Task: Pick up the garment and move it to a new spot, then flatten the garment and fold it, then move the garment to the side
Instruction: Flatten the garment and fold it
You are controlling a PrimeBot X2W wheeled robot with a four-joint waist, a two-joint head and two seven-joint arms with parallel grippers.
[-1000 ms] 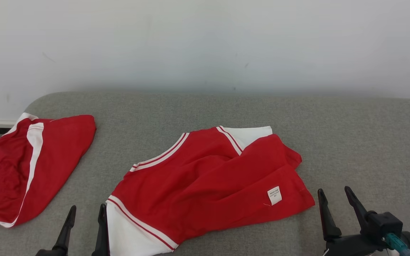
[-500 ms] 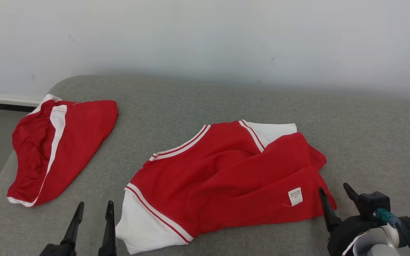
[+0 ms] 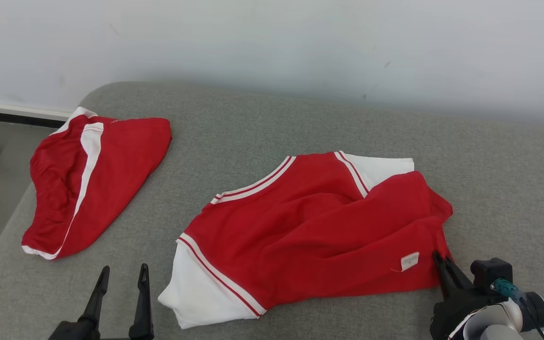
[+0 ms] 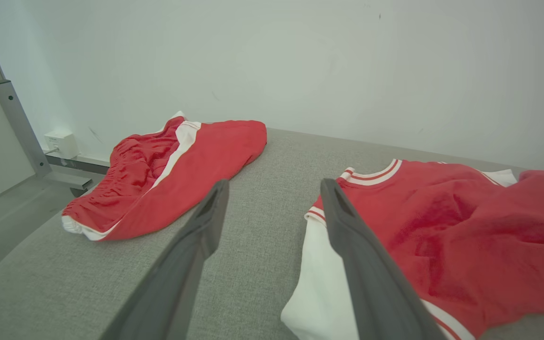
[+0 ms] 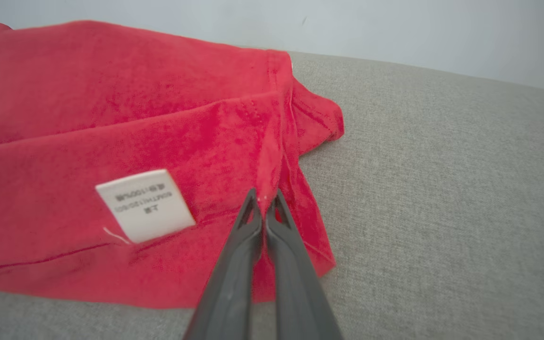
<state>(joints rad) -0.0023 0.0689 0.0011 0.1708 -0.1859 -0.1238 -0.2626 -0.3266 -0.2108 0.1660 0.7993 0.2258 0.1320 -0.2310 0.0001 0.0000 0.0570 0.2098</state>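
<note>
The right gripper (image 5: 265, 198) has its two dark fingers pressed together on the red garment (image 3: 310, 226), pinching the cloth at its right hem. A small ridge of fabric gathers at the fingertips, just right of the white label (image 5: 145, 204). The gripper sits at the near right part of the grey padded surface (image 3: 262, 123), low against it.

The garment lies rumpled across the middle of the surface, closer to the near edge than the far one. It is a red shirt with white sleeves and red-and-white striped trim, its lower part folded over itself so the label faces up. One white sleeve (image 3: 196, 288) points toward the surface's near edge; the other shows at the garment's far side.

The left gripper (image 3: 124, 268) stands over the near left part of the surface with its fingers apart and nothing between them. It is just beside that near sleeve, though contact cannot be told.

At the surface's left end lies a pair of red shorts (image 3: 106, 160) with a white side stripe, well apart from the shirt. A pale wall (image 3: 272, 38) rises behind the surface's far edge.
</note>
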